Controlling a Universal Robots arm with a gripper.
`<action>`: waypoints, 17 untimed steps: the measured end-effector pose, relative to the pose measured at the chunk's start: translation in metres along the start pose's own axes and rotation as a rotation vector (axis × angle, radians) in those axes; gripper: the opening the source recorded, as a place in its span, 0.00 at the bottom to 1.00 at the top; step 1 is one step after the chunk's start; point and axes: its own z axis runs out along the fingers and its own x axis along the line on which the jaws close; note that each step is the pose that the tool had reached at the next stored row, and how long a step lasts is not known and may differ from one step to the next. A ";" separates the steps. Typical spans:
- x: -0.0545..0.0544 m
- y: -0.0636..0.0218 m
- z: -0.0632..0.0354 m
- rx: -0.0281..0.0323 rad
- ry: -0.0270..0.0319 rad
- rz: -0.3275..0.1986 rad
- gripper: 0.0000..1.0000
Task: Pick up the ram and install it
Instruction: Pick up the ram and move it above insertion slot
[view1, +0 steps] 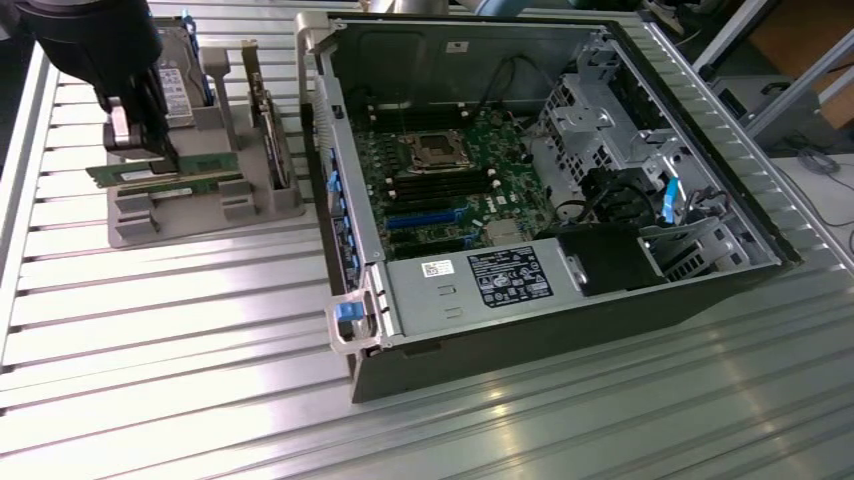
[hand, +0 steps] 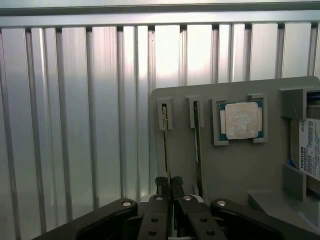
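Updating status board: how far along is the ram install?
Done: the gripper is shut on the long, thin green ram stick. In hand: that stick, lifted out of its slot, held above the grey plastic holder. Left: the install; the black memory slots on the green motherboard in the open computer case look unfilled.

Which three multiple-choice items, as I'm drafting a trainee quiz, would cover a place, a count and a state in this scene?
1. The gray holder stands: A inside the computer case; B beside the case, toward the exterior view's left; C beside it, toward the exterior view's right.
2. Ram sticks standing in the holder: A one; B four; C two.
3. The end effector is: A shut on a ram stick; B wide open; C half open, touching nothing.
Key: 1 B, the holder sits left of the case in the exterior view. 2 A, one stick stands in it, the other is held above it. 3 A, it pinches one stick's edge.
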 end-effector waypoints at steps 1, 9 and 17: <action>0.000 0.0000 -0.0010 0.0001 0.0000 0.000 0.13; 0.000 -0.0003 -0.0081 0.0001 0.0001 0.000 0.13; 0.001 -0.0007 -0.0171 0.0000 0.0002 0.000 0.13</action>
